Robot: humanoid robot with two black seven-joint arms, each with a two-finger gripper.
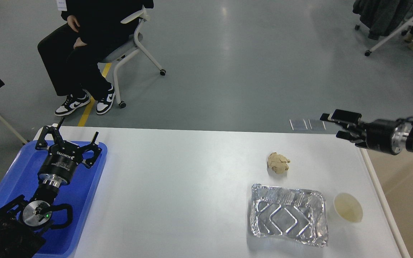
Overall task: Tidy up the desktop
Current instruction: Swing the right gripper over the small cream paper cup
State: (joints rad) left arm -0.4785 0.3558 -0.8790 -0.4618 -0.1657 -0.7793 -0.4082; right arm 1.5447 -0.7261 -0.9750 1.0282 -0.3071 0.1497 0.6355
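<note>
The desktop (177, 186), white and round-cornered, fills the lower middle of the view. At nine o'clock on it lies a blue tray (91, 186), and over the tray hangs the left gripper (68, 138), fingers spread wide and holding nothing. At four o'clock sits a foil pan (288, 215) (empty, crinkled), a small cup (348, 208) just beside it at three. Crumpled brown paper (278, 162) lies near the pan's far edge. The right gripper (330, 125) hovers at two o'clock, fingers parted.

Bright, even overhead light — soft glare streaks on the floor (228, 53), sharp focus except for the blurred right gripper.
</note>
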